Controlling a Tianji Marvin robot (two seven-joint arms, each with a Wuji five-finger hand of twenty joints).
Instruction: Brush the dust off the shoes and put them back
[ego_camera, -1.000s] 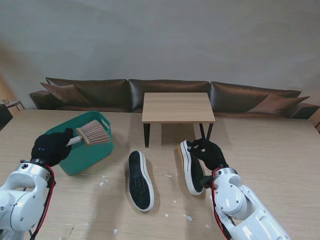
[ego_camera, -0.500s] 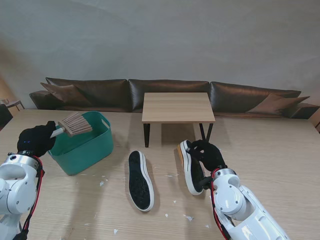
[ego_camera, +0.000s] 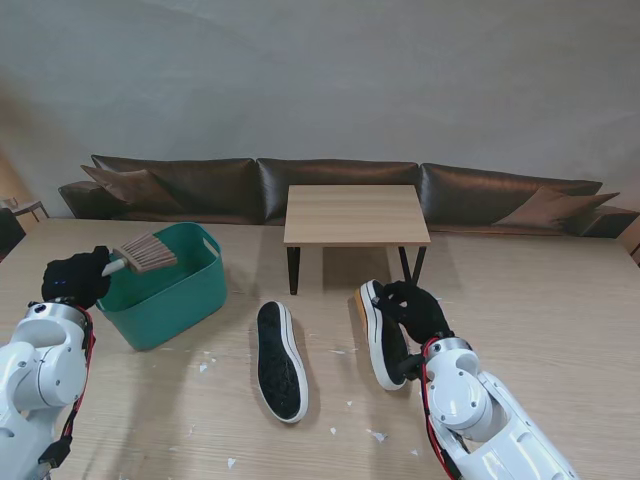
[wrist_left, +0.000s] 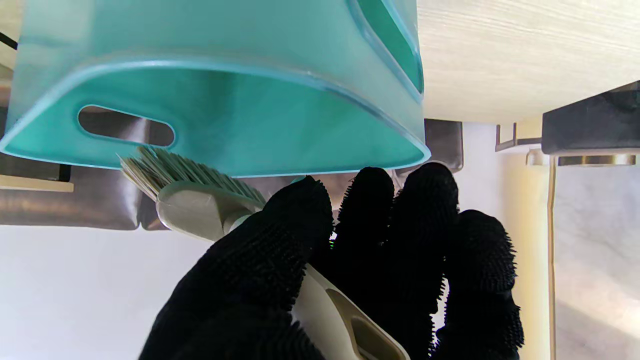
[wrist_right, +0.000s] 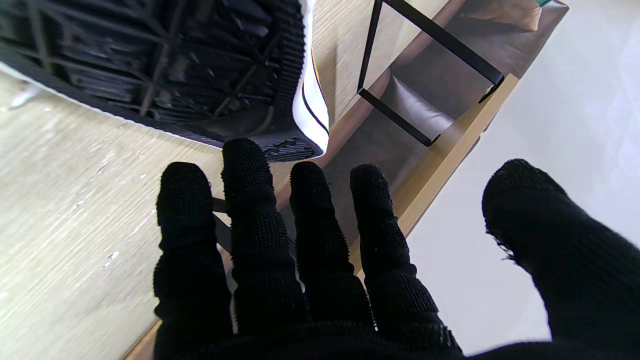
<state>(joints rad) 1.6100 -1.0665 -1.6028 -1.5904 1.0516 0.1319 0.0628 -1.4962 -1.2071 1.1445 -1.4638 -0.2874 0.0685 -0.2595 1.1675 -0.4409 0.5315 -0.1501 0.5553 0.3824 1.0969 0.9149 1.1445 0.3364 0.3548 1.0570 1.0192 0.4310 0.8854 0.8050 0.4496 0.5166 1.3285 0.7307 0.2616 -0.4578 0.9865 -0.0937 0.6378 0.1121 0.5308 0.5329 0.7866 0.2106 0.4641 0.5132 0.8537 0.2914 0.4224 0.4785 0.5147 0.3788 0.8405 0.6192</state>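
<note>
My left hand is shut on a brush by its pale handle. Its bristles hang at the left rim of the teal basket. The left wrist view shows the brush in my black-gloved left hand, right by the basket's rim. One shoe lies sole-up mid-table. The other shoe stands on its edge, with my right hand against its far end. In the right wrist view, the right hand is open with spread fingers, and the shoe's sole sits just past the fingertips.
A small wooden table on black legs stands at the far middle, just beyond the shoes. A brown sofa runs along the back. White dust specks dot the tabletop near the shoes.
My left hand has carried the brush left and away from me, from the middle of the basket to its left rim. The right hand and both shoes have stayed put.
</note>
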